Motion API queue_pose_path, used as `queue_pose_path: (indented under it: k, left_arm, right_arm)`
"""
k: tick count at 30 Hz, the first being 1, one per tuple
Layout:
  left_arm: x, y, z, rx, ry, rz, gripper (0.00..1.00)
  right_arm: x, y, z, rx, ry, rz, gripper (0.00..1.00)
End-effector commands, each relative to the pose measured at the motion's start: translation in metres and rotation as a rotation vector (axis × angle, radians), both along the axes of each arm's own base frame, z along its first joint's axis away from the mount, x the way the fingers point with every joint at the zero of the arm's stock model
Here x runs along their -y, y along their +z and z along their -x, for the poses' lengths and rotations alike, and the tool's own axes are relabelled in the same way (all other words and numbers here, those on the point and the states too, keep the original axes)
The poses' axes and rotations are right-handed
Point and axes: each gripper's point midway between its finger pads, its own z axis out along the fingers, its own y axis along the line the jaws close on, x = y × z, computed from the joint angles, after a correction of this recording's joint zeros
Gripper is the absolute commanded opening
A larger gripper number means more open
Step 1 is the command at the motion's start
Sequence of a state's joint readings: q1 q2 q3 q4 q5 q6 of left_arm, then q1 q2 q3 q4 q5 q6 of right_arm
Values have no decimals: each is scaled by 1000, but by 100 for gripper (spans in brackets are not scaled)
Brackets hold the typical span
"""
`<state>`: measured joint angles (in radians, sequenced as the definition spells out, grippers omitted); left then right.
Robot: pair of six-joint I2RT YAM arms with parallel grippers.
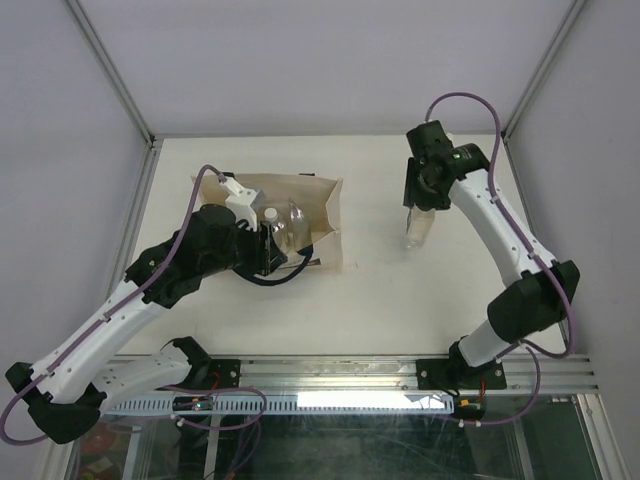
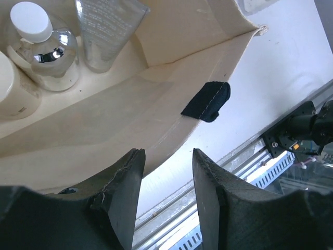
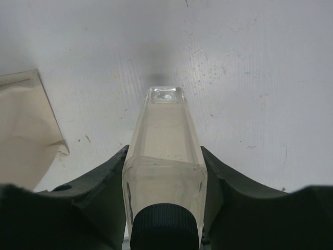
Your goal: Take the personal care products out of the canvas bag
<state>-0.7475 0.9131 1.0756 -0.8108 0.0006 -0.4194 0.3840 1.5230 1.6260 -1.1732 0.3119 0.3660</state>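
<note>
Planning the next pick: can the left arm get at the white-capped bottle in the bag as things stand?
Probably yes. The left tool is open at the mouth of the canvas bag, and the white-capped bottle lies uncovered inside. The clear tube and cream bottle crowd it, so it may bump them.

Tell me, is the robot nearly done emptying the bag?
No, none finished yet. The right gripper holds a clear bottle out over the table, clear of the bag. The left gripper is open at the bag's rim. Left inside: a shiny bottle, a tube and a cream bottle.
</note>
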Motion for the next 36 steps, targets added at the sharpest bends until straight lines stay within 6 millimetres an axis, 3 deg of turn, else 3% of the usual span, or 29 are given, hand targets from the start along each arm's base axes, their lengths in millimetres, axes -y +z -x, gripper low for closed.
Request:
queue_pose_path:
  k: [1, 6, 10, 18, 22, 25, 27, 36]
  left_arm:
    - [-8, 1, -2, 44, 20, -22, 44]
    - [-15, -15, -1, 10, 70, -32, 42]
    - [-21, -19, 2, 2, 100, -29, 42]
    - [-42, -30, -3, -24, 273, -17, 45]
    - [-39, -31, -5, -41, 272, -29, 45]
    - [-35, -28, -5, -37, 245, -36, 46]
    - [-36, -26, -7, -29, 241, -50, 48]
    - [-34, -17, -10, -18, 242, -42, 50]
  right_arm:
    - [-10, 39, -53, 224, -6, -30, 0]
    - [-25, 23, -87, 217, 56, -83, 0]
    - [-14, 7, -110, 169, 15, -63, 0]
    - [-14, -18, -140, 127, 54, -70, 0]
    - [-5, -23, -142, 109, 40, -70, 0]
    - [-3, -37, -138, 57, 38, -92, 2]
    - [-2, -42, -136, 24, 42, -78, 10]
    - [7, -56, -130, -63, 44, -15, 72]
